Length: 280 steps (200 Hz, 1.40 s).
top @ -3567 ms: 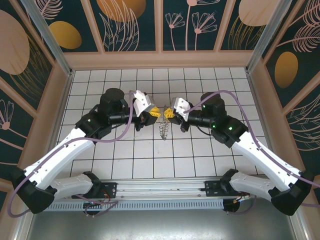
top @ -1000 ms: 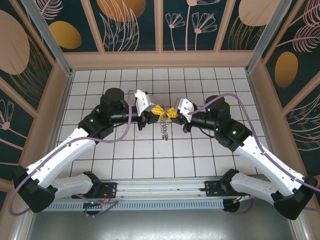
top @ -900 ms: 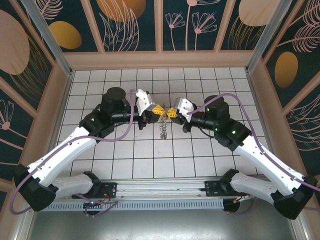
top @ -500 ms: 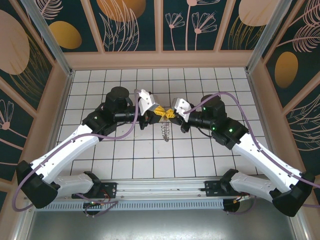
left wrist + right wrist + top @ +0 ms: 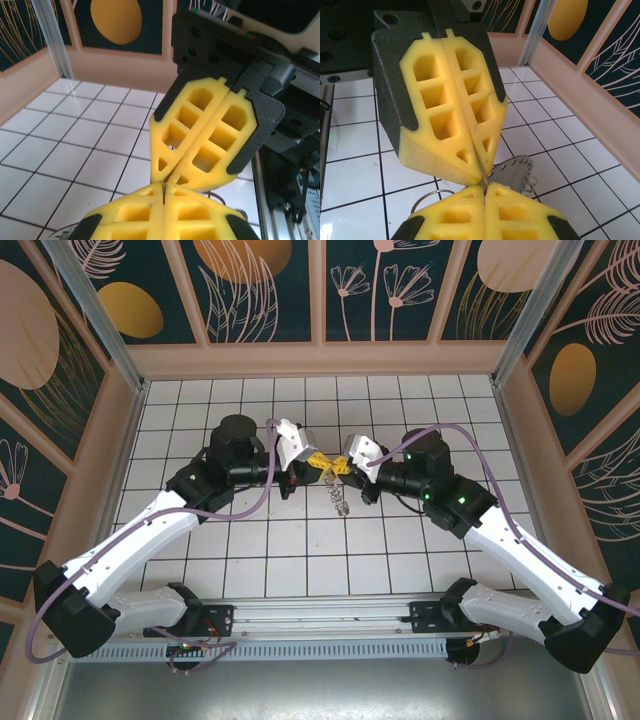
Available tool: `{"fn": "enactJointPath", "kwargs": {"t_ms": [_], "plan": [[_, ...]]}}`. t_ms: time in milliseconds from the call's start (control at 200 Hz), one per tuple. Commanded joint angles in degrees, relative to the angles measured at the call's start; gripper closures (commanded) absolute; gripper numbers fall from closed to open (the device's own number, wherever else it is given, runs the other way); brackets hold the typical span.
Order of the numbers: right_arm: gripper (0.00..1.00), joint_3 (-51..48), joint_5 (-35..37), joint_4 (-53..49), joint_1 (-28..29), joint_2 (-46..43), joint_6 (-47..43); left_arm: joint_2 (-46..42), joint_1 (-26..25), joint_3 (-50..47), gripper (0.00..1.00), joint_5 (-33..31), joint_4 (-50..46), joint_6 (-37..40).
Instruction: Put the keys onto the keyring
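Tip to tip, the left claw (image 5: 316,461) and right claw (image 5: 340,469) are both clamped on the keyring (image 5: 429,197) wire. A key (image 5: 516,171) dangles just below them. Threading looks underway, not finished.

White square tiles (image 5: 300,560) with dark grout lines cover the floor inside a low peach-coloured surround (image 5: 320,358). Above it rise dark teal wall panels (image 5: 265,290) printed with pale line-drawn plants and orange ovals, split by peach battens. Aluminium posts (image 5: 95,310) slant at the far corners; the light is even
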Motion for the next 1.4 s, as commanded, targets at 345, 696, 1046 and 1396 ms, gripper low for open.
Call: {"fn": "enactJointPath", "kwargs": {"t_ms": [345, 696, 1046, 1396], "plan": [[0.87, -2.1, -3.5, 5.7, -0.2, -4.3, 3.4, -3.9, -0.1, -8.8, 1.0, 7.9, 32.8, -14.3], [0.88, -1.4, -5.8, 8.2, -0.5, -3.2, 5.1, -4.5, -0.1, -14.5, 1.0, 10.2, 49.8, -23.6], [0.86, -0.7, -7.8, 8.9, -0.6, -1.8, 6.4, -4.4, -0.2, -13.3, 1.0, 10.7, 45.4, -20.7], [0.99, -1.8, -9.5, 10.3, -0.6, -2.5, 6.1, -5.6, -0.3, -13.0, 1.0, 8.3, 38.5, -17.1]]}}
